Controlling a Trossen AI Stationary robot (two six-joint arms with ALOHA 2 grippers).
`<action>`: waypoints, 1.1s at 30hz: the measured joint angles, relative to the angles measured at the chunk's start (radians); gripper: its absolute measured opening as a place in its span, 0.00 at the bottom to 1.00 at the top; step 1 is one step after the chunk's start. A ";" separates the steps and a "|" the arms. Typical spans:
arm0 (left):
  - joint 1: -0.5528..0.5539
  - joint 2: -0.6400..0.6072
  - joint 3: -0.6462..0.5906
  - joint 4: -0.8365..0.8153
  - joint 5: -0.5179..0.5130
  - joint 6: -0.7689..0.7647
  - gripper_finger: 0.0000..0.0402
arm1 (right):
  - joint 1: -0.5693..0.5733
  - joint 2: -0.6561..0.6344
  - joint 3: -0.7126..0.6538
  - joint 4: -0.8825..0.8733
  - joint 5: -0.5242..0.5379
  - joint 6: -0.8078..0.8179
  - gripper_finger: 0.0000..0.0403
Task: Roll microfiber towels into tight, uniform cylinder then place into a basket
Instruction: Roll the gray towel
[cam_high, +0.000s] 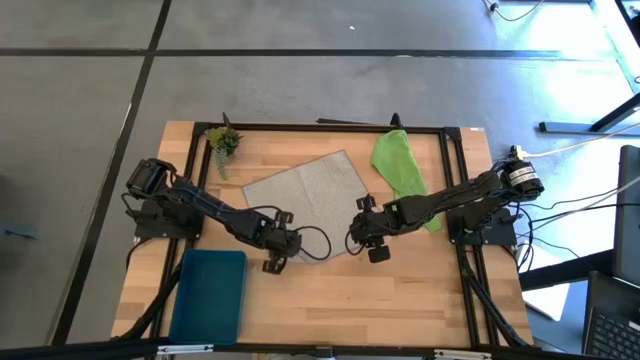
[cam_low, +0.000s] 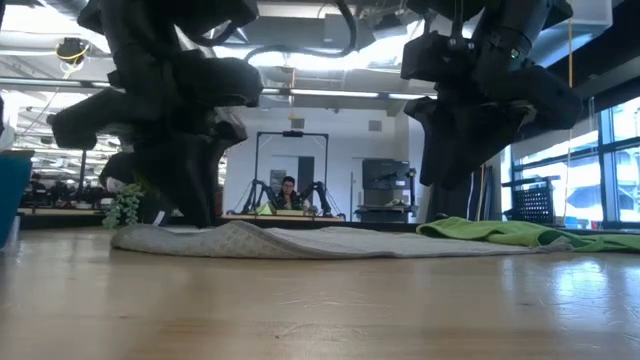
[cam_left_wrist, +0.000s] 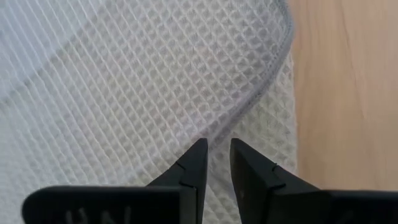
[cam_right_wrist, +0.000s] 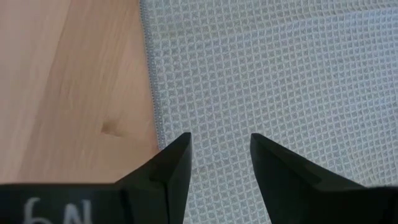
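**Both grippers at the near edge of the grey towel, roll not yet begun**

The grey towel lies flat and skewed on the worktop, the lime green towel crumpled just beyond its far right corner, the teal basket empty at the near left. The left gripper is down over the near left corner, fingers nearly closed with only a slit between them, over a turned-up hem; whether it pinches cloth I cannot tell. The right gripper hovers released, fingers apart, at the near right edge. To my eye, a tight roll needs both corners taken level, then turned over together. An uneven grip would likely give a cone, not a cylinder.
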 joint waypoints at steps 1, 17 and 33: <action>0.004 0.000 0.000 0.008 0.000 0.015 0.15 | 0.000 0.000 0.000 0.000 0.000 0.000 0.41; 0.040 0.035 0.005 0.078 0.141 0.083 0.08 | 0.000 0.000 0.000 0.001 0.000 0.000 0.41; 0.070 0.035 0.006 0.091 0.145 0.091 0.07 | 0.000 0.000 0.001 0.010 0.000 0.001 0.41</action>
